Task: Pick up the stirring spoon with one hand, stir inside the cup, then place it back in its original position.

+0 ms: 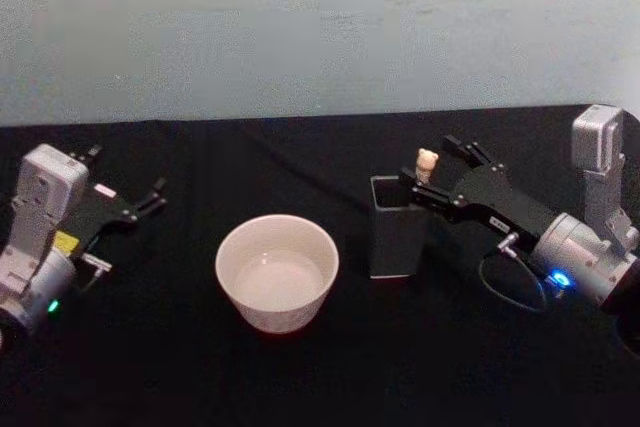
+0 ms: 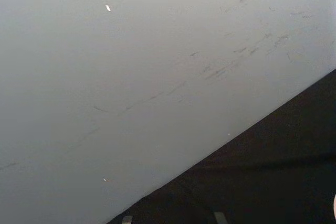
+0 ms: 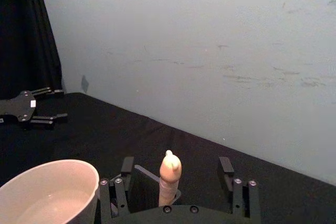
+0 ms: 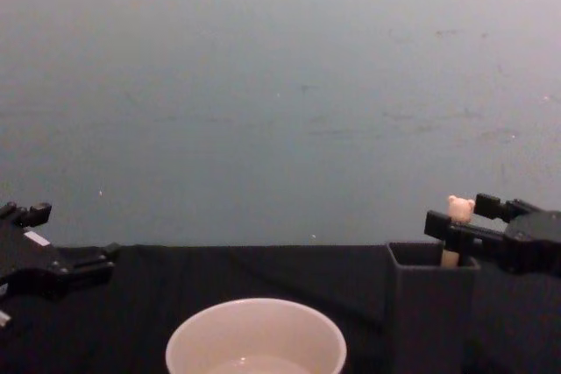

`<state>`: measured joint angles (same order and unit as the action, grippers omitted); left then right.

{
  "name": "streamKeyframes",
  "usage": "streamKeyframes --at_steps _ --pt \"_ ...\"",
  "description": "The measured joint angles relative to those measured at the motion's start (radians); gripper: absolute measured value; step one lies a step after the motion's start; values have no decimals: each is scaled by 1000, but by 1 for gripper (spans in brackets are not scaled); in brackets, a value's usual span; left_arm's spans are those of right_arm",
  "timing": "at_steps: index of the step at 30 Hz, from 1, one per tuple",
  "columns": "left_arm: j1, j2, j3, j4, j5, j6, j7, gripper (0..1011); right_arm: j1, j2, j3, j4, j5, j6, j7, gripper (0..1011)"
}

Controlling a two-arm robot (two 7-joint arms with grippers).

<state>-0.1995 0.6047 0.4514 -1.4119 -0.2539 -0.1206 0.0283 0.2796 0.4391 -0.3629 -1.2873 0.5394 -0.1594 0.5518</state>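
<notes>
We see the stirring spoon (image 1: 427, 161) standing upright in the dark grey square holder (image 1: 396, 232). In the head view it is toward the holder's 1 o'clock corner, with its small bear head poking above the rim. Our right end effector (image 3: 176, 169) reaches in from 3 o'clock and sits level with the bear head, just over the holder's mouth. Its fingers (image 3: 226, 167) are spread wide, one on each side of the pale handle. In the right wrist view we can make out a clear gap between each finger and the spoon, so nothing is gripped.

The cup (image 1: 277, 269) rests upright on the black tabletop (image 1: 300, 157) at 9 o'clock from the holder, near it but not touching. What looks like clear liquid lies in its bottom.

Our left end effector (image 1: 127, 179) hovers at 9 o'clock from the cup, well apart from it, near the tabletop's left side. Its fingers are likewise spread apart and hold nothing. At 12 o'clock, behind the tabletop, a pale wall (image 4: 280, 85) rises with a few faint scuffs on it.
</notes>
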Motion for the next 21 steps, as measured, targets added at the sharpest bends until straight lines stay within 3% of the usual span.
streamKeyframes --at_steps 11,17,21 --pt "0 0 0 0 0 0 0 1001 -1 2 0 -3 0 -2 -3 992" --pt "0 0 0 0 0 0 0 1001 -2 2 -1 -4 0 -2 -4 887" --pt "0 0 0 0 0 0 0 1001 -2 3 -1 -4 0 -3 -5 765"
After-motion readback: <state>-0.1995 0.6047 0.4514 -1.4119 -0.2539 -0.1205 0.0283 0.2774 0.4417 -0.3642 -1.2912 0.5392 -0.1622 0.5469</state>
